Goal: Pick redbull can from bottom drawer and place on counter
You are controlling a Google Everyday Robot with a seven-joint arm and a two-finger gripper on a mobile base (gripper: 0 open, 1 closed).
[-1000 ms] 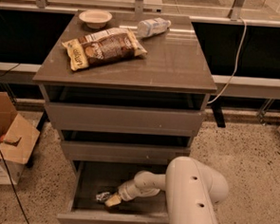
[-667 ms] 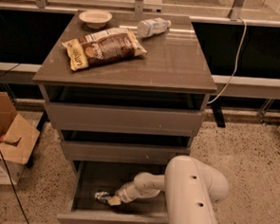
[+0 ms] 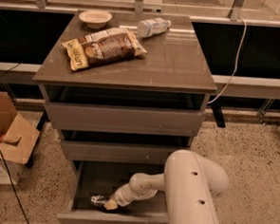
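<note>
The bottom drawer (image 3: pixel 114 220) is pulled open at the foot of the cabinet. The redbull can (image 3: pixel 97 200) lies on its side near the drawer's front left, only partly visible. My white arm reaches down into the drawer from the right, and the gripper (image 3: pixel 108 204) sits at the can's right end, touching or overlapping it. The glossy grey-brown counter (image 3: pixel 171 63) tops the cabinet above.
On the counter lie a brown-and-yellow snack bag (image 3: pixel 103 47), a clear plastic bottle (image 3: pixel 152 26) and a small white bowl (image 3: pixel 95 18). Cardboard boxes (image 3: pixel 7 139) stand on the floor at left. A cable (image 3: pixel 233 67) hangs at right. The two upper drawers are slightly open.
The gripper has shifted a little to the left and lower inside the drawer, closing on the can. The can has shifted a little left and toward the drawer's front.
</note>
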